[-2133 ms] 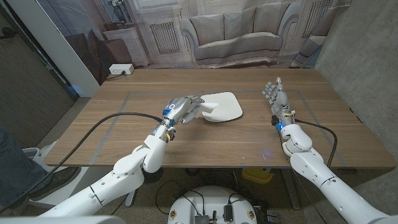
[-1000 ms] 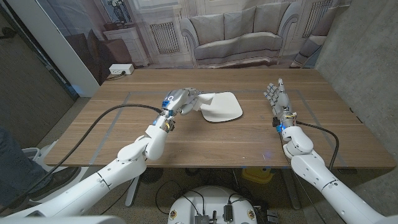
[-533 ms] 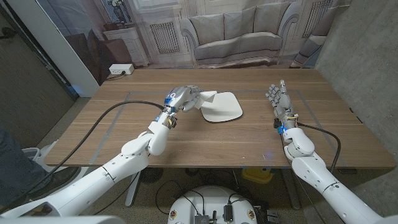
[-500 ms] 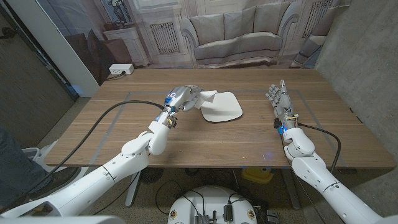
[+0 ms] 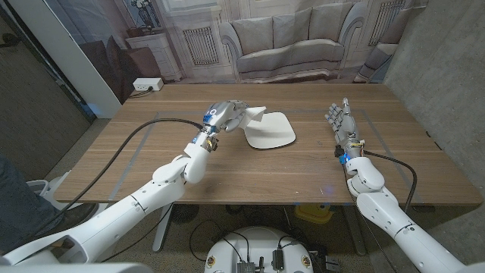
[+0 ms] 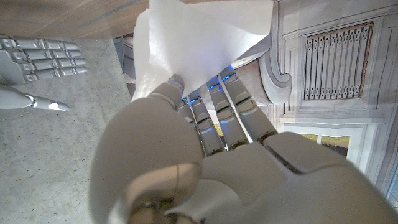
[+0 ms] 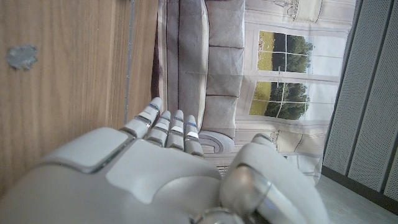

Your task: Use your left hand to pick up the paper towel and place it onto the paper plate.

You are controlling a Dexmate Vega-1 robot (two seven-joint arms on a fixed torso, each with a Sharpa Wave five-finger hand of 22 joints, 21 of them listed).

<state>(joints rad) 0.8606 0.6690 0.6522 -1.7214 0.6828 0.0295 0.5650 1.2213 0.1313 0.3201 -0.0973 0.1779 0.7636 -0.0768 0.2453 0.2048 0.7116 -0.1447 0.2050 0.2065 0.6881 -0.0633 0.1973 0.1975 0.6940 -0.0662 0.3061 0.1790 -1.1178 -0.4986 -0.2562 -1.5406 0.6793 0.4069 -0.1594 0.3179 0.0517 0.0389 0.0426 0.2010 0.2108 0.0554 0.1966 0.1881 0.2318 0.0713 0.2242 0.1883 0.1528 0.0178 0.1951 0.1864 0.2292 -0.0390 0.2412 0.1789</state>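
Pinching the paper towel (image 5: 252, 114) between thumb and fingers (image 6: 219, 106), my left hand (image 5: 226, 116) carries it raised above the wooden table (image 5: 151, 163). Its loose sheet reaches ahead of my fingertips, toward the paper plate (image 5: 269, 130), which lies slightly to the right. My right hand (image 5: 342, 121) stands well apart, fingers extended, holding nothing, so the left is nearer.
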